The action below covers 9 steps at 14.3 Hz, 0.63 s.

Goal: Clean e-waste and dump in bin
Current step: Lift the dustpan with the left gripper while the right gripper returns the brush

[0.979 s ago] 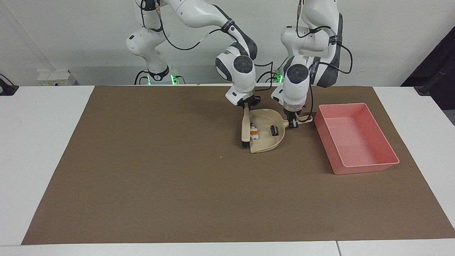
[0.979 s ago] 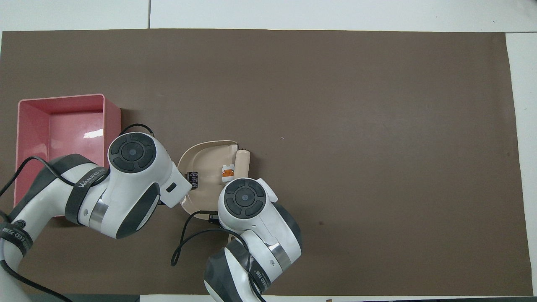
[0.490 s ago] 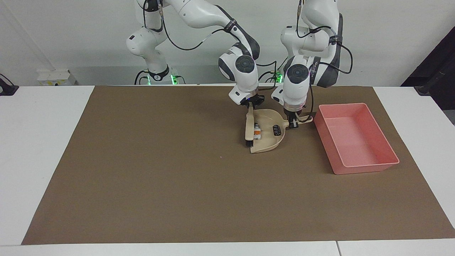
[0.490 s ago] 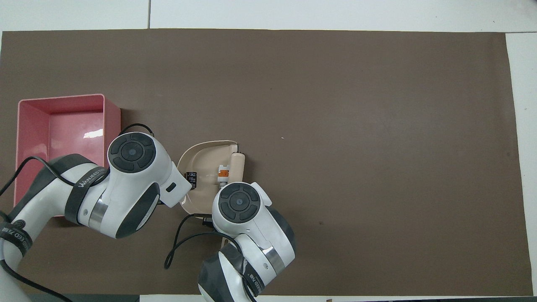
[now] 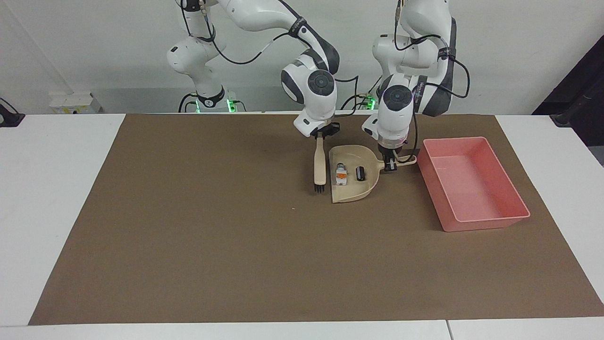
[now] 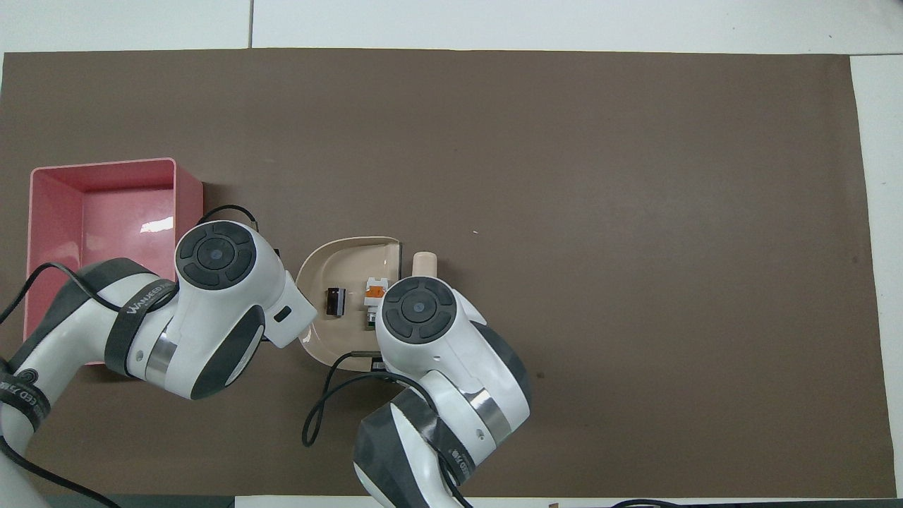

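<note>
Both e-waste parts lay inside the beige dustpan (image 5: 351, 186): the white-grey part (image 5: 340, 174) toward its open edge, the black block (image 5: 361, 173) nearer the handle. The left gripper (image 5: 389, 164) was clamped on that handle, its fingers apart from the parts. The right gripper (image 5: 321, 135) gripped the brush (image 5: 320, 165) just outside the pan's mouth. The pink bin (image 5: 472, 183) sat beside the dustpan, toward the left arm's end of the brown mat (image 5: 188, 236).

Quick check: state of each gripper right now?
Left gripper: shut on the dustpan handle.
Right gripper: shut on the brush.
</note>
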Each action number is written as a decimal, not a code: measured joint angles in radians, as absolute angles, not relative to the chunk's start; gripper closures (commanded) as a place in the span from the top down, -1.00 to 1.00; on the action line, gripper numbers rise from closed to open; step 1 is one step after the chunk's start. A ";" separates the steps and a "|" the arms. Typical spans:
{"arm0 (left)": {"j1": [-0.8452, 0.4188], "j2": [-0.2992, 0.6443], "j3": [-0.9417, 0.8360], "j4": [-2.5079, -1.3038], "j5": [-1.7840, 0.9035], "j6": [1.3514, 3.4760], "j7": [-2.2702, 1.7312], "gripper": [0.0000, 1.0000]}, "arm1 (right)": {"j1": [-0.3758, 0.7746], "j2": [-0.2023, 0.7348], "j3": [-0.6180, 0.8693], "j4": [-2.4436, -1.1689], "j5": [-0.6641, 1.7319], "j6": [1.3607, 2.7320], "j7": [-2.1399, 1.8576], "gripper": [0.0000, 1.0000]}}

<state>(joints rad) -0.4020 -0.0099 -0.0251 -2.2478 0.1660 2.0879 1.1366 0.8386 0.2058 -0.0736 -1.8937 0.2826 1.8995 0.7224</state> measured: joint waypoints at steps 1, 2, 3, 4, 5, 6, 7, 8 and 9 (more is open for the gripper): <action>-0.397 -0.010 -0.024 -2.247 0.164 2.089 1.144 -1.00 | 0.811 0.172 -0.074 -1.895 0.255 1.851 0.707 -1.00; -0.391 -0.010 -0.023 -2.246 0.156 2.089 1.156 -1.00 | 0.778 0.137 -0.075 -1.898 0.234 1.799 0.680 -1.00; -0.381 -0.011 -0.022 -2.243 0.135 2.089 1.175 -1.00 | 0.737 0.101 -0.076 -1.903 0.222 1.743 0.641 -1.00; -0.366 -0.013 -0.020 -2.239 0.105 2.089 1.204 -1.00 | 0.683 0.065 -0.077 -1.911 0.213 1.689 0.592 -1.00; -0.350 -0.019 -0.019 -2.235 0.080 2.089 1.229 -1.00 | 0.623 0.034 -0.078 -1.921 0.206 1.648 0.543 -1.00; -0.337 -0.027 -0.018 -2.230 0.061 2.087 1.251 -1.00 | 0.563 0.005 -0.079 -1.935 0.190 1.621 0.492 -1.00; -0.329 -0.039 -0.017 -2.227 0.041 2.085 1.267 -1.00 | 0.509 -0.023 -0.080 -1.957 0.167 1.606 0.436 -1.00; -0.325 -0.051 -0.016 -2.222 0.024 2.082 1.277 -1.00 | 0.461 -0.051 -0.081 -1.986 0.151 1.603 0.383 -1.00; -0.323 -0.061 -0.016 -2.213 0.012 2.075 1.283 -1.00 | 0.409 -0.077 -0.081 -2.021 0.141 1.603 0.329 -1.00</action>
<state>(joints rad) -0.3235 -0.0610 -0.0158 -2.2134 0.0122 2.0747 1.2834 0.4095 -0.0768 -0.0812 -2.0208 0.1412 1.6030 0.3289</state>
